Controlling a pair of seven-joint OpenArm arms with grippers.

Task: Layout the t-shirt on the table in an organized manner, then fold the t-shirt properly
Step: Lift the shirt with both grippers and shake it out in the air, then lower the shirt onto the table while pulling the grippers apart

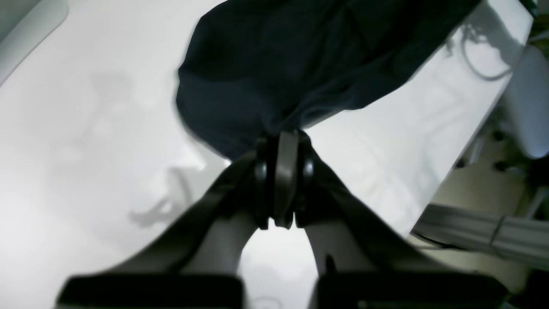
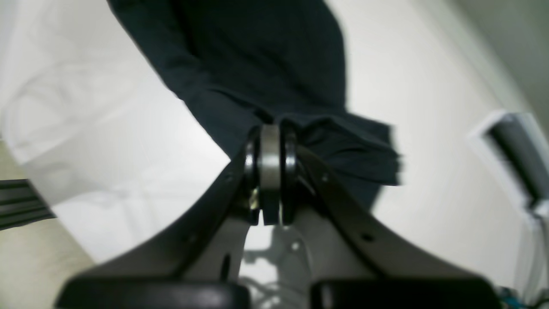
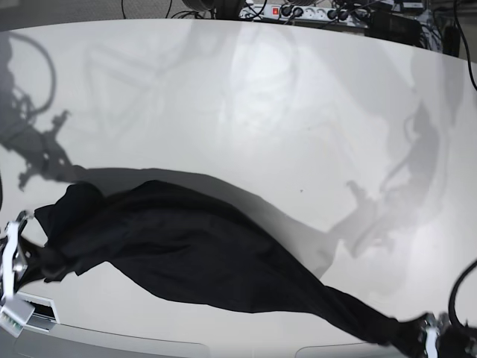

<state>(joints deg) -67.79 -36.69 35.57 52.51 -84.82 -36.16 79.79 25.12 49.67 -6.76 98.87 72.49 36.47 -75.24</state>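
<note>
The black t-shirt (image 3: 194, 253) hangs stretched in a long bunched band across the near part of the white table (image 3: 261, 97), running from the left edge down to the lower right corner. My right gripper (image 3: 30, 257) is at the band's left end. The right wrist view shows this gripper (image 2: 271, 126) shut on a gathered fold of the t-shirt (image 2: 257, 51). My left gripper (image 3: 421, 339) is at the lower right end. In the left wrist view it (image 1: 284, 135) is shut on a pinch of the t-shirt (image 1: 300, 56), which drapes away over the table (image 1: 85, 128).
A power strip with cables (image 3: 313, 11) lies along the table's far edge. The table's curved edge and the floor show at the right of the left wrist view (image 1: 472, 193). A white-framed part (image 2: 514, 146) sits at the right of the right wrist view.
</note>
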